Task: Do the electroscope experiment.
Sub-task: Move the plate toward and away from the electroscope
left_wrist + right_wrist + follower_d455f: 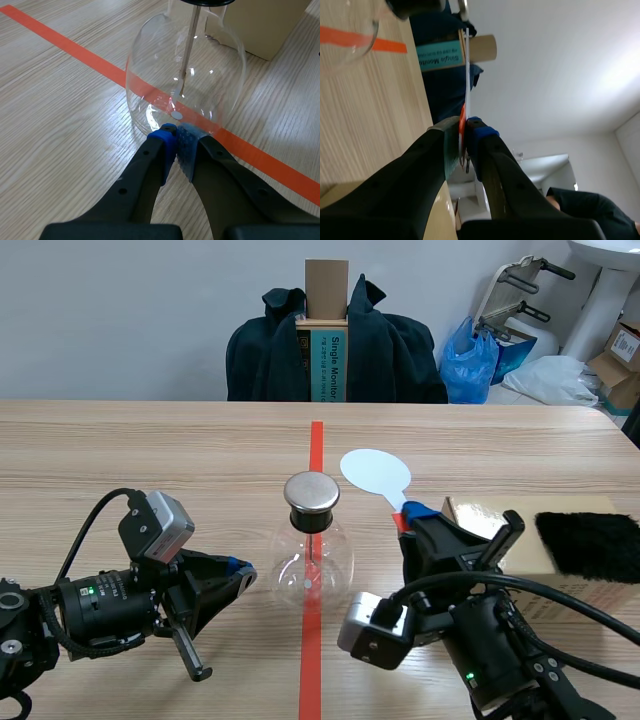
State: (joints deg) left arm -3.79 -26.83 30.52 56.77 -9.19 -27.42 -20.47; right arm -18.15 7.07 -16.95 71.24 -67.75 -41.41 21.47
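The teal box behind the table reads "Single Monitor".

Flask centre, paddle behind it rightward, cloth on box

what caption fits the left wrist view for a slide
Left arm's shut jaws at the foot of the glass electroscope flask standing on the orange-red tape line, cardboard box behind

The wooden table bears a glass electroscope and a cardboard box.
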